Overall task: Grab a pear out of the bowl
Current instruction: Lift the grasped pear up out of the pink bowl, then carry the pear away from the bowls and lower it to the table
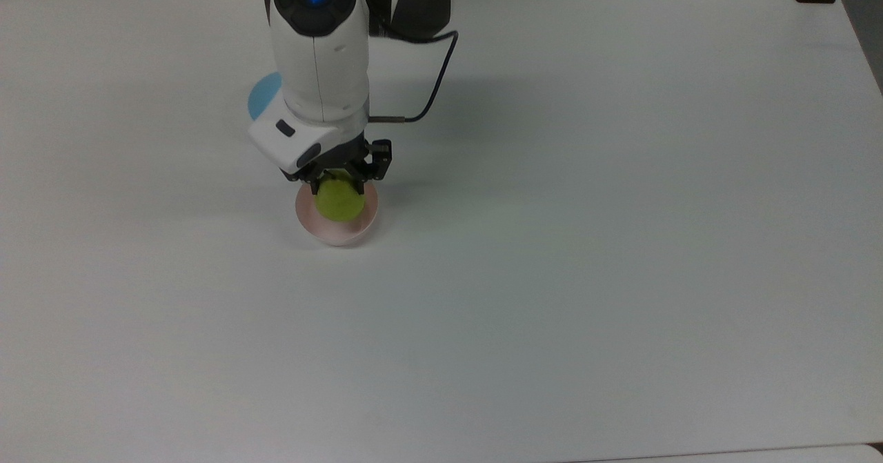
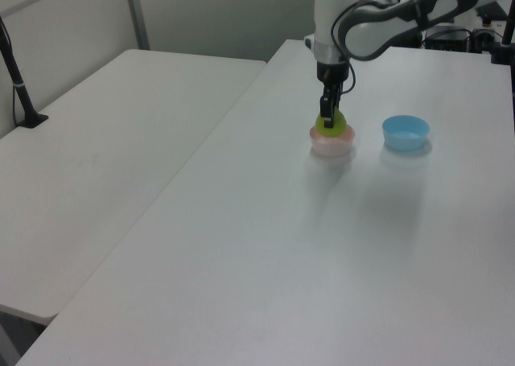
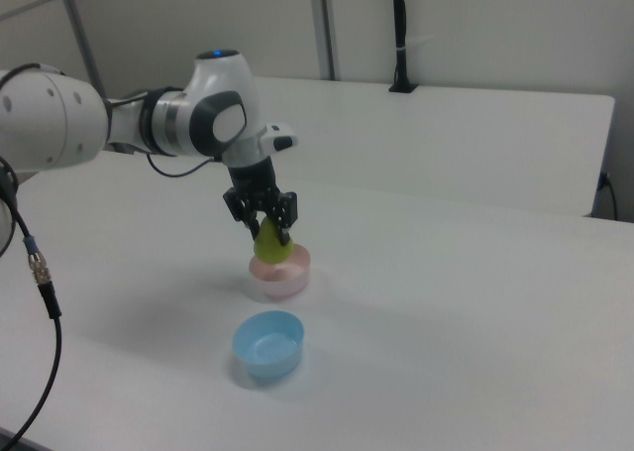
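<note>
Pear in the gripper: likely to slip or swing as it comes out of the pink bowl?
The pear looks smooth and rounded, so it could slip; the gripper seems to pinch it near the narrow top, which may let it pivot. It keeps its shape in the grip, so probably firm. It hangs just above the pink bowl, so a drop would likely land back inside.

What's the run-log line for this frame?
phase: lifting | gripper: shut on pear | pear: raised above pink bowl | blue bowl: apart on table, untouched
</note>
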`<state>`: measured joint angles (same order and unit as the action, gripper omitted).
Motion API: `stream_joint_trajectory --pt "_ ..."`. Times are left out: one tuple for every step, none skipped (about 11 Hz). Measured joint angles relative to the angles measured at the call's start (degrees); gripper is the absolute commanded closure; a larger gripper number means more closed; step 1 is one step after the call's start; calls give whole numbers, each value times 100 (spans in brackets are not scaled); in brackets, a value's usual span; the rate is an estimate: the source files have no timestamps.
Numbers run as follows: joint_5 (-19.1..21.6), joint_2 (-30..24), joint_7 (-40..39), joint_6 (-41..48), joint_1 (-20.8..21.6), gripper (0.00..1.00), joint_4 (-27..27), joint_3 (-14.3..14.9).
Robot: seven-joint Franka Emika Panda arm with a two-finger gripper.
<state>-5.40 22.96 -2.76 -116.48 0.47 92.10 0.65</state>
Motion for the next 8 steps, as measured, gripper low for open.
stream_joint_trajectory --pt "0 -112 0 122 0 56 -60 -7" --pt "1 -201 0 226 0 56 -134 -17" --pt "3 -276 0 349 0 56 -215 -22" --pt "3 -327 0 416 -4 56 -291 -20" --pt "3 -350 0 437 -20 56 -363 -8" --pt "3 -353 -23 439 -77 56 -451 14" --pt "3 -353 -188 440 -199 56 -519 23" --pt "3 -353 -447 440 -373 56 -561 34"
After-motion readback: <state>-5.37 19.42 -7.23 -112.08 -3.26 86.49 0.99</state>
